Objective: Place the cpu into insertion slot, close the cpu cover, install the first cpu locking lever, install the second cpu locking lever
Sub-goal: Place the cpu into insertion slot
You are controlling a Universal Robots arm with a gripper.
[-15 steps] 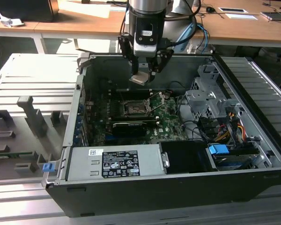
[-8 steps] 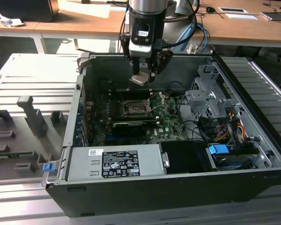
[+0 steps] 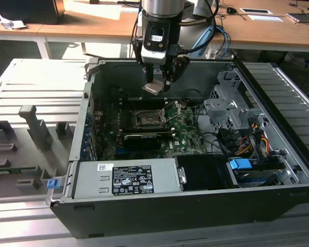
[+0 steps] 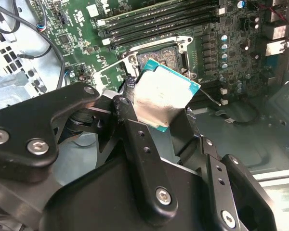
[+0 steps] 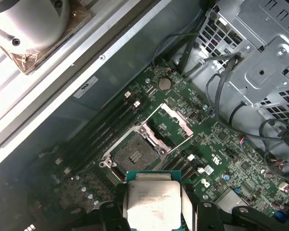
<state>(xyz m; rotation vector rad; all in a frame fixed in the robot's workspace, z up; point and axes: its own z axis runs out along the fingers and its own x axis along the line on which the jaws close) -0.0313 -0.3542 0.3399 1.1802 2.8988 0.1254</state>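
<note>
The gripper [image 3: 157,85] hung above the insertion slot [image 3: 146,119] with its two fingers clamped on opposite edges of the cpu [image 3: 153,88]. The chip was clear of the socket, with open air beneath it. The exterior view made that gap plain. The wrist views added detail of the chip and the socket.

In the second wrist view the chip's pale metal face and green rim sat tilted between the black fingers [image 4: 135,130], one corner overlapping the slot's near edge in the picture. In the first wrist view the slot's dark centre lay bare. The cpu cover [image 5: 176,115] stood swung open on the side of the slot away from the chip (its cut-out framed green board [image 5: 221,144]).

Thin levers [image 3: 171,114] beside the slot seemed to be raised, though I could not be sure. Memory slots [image 5: 111,130] ran along one flank of the slot. The case wall [image 3: 123,72] stood behind the slot, and a drive cage [image 3: 224,105] sat well off to the exterior view's right of it, leaving open room straight above the slot.
</note>
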